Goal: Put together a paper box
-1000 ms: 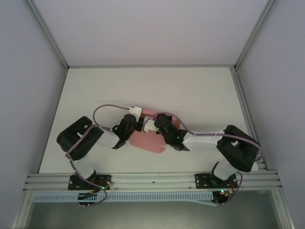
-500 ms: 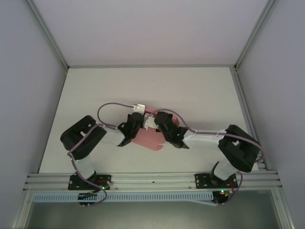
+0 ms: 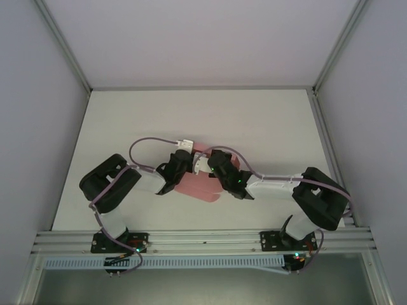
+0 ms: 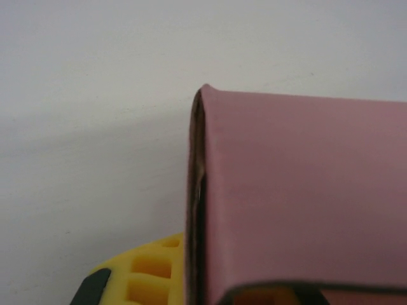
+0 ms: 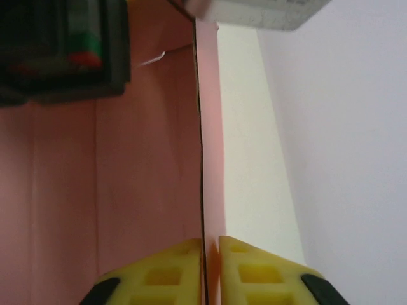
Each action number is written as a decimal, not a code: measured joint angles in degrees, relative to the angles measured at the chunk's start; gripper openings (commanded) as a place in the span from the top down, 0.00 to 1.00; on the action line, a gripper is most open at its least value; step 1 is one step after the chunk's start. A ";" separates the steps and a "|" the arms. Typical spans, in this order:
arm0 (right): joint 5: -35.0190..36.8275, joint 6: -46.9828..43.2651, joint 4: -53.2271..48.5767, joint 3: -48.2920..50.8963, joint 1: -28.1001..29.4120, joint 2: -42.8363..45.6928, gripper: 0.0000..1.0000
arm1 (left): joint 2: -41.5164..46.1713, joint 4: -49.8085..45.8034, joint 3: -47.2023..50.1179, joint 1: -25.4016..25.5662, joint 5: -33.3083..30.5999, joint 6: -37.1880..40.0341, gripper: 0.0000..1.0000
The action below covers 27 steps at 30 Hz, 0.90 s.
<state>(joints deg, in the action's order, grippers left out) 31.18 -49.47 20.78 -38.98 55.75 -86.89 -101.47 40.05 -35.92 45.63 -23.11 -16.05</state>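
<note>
The paper box (image 3: 198, 185) lies in the middle of the table (image 3: 127, 121), between both arms. We judge it light, thin and easily creased, so its folded edges are the best hold. The right wrist view shows the right gripper (image 5: 212, 264) opening around a card wall. The left gripper (image 3: 180, 164) is shut, and the card covers part of it.

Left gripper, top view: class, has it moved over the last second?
Yes. The left gripper shifted rightward over the paper box, judged against the table edge.
</note>
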 measured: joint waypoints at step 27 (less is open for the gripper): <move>-23.04 44.04 -30.97 -21.42 -20.61 10.67 0.00 | 5.09 2.75 2.27 -1.70 23.61 12.59 0.92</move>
<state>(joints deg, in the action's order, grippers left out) 8.14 -5.43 -10.20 -60.40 35.14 -76.23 -96.38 42.81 -33.65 43.92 0.49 -3.46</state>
